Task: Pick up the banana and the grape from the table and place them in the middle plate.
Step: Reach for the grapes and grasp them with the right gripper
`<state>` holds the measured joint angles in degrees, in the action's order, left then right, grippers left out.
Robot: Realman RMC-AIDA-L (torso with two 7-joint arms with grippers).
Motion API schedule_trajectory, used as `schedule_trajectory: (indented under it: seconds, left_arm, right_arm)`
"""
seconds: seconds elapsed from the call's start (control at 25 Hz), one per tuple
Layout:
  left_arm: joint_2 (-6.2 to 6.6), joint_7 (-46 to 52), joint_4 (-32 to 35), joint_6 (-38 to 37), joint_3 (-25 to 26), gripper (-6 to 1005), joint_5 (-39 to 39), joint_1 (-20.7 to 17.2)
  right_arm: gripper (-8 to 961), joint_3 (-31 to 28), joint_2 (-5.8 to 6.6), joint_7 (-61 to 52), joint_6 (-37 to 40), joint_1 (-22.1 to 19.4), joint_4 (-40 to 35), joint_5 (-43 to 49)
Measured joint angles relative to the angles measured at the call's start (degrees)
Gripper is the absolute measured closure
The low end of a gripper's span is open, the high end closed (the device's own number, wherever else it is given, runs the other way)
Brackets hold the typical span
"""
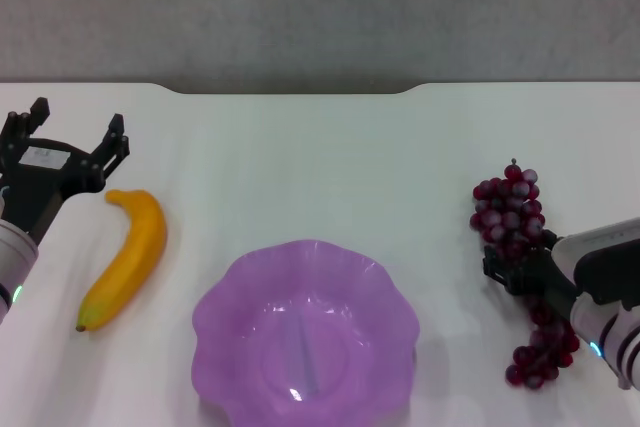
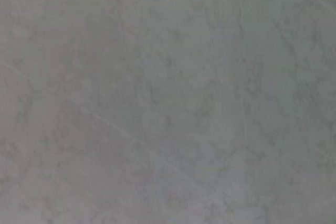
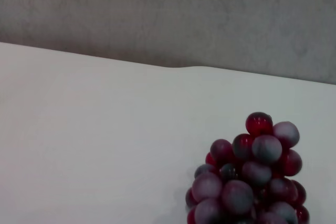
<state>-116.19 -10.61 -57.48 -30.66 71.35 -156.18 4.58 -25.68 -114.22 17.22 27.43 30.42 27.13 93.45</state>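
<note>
Head view: white counter (image 1: 320,147), notch in far edge. Middle plate (image 1: 305,337), translucent purple with wavy rim, at near centre, nothing in it. Banana (image 1: 128,257) lies on counter left of plate, apart from it, dark tip toward near edge. Left gripper (image 1: 80,137) hovers just beyond banana's far end, fingers spread apart, holding nothing. Grape (image 1: 510,209) bunch lies on counter at right, well apart from plate, stem pointing to far edge. Right gripper (image 1: 512,272) sits over middle of bunch, grapes visible both beyond it and nearer than it; can't tell whether its fingers are apart or clamped on the bunch.

Left wrist view: only plain grey mottled surface, no gripper, no task things.

Right wrist view: counter (image 3: 105,140) with notched far edge, grey wall behind. Far end of grape (image 3: 252,182) bunch close to camera, resting on counter; own fingers not shown.
</note>
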Motion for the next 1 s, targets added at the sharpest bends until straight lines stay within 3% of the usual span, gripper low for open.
schedule_trajectory:
  seconds: [0.56, 1.0]
  left_arm:
    - [0.0, 0.0, 0.0, 0.0, -0.1, 117, 0.0, 0.0]
    - [0.0, 0.0, 0.0, -0.1, 0.0, 117, 0.0, 0.0]
  right_arm:
    - [76, 0.0, -0.13, 0.0, -0.1, -0.1, -0.7, -0.2]
    - [145, 0.2, -0.12, 0.0, -0.1, -0.1, -1.0, -0.3]
